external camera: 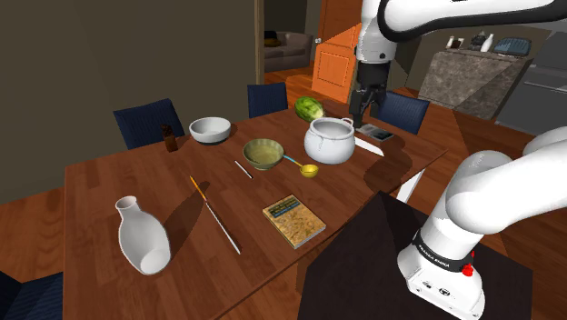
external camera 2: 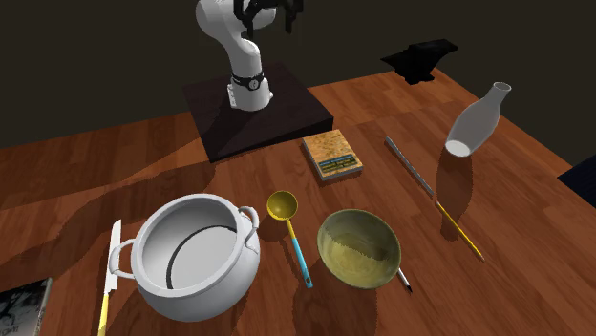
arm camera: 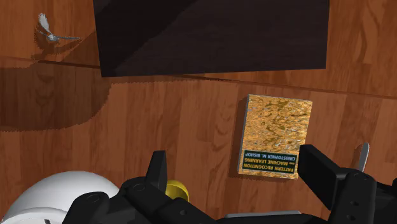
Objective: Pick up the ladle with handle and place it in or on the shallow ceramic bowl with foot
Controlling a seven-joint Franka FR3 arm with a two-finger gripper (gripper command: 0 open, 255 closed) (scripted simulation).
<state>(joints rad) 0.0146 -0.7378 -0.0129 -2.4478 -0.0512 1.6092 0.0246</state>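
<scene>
Ladle (arm camera: 177, 189) well below wide-apart, empty fingers (arm camera: 157, 168), its yellow cup nr one finger.

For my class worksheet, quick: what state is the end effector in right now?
End effector: open, holding nothing.

1. Shoulder view: high, beside and behind the stand (external camera: 354, 241), facing across the wooden table (external camera: 136, 182) toward the blue chairs (external camera: 145, 123); mid range.
2. Second exterior view: opposite side, facing the arm (external camera 2: 234, 38), looking steeply down, close over the white pot (external camera 2: 196, 253).
3. Wrist view: straight down, high above the wooden table.
4. All three share book (arm camera: 273, 135), white pot, ladle (external camera 2: 291, 236).
</scene>
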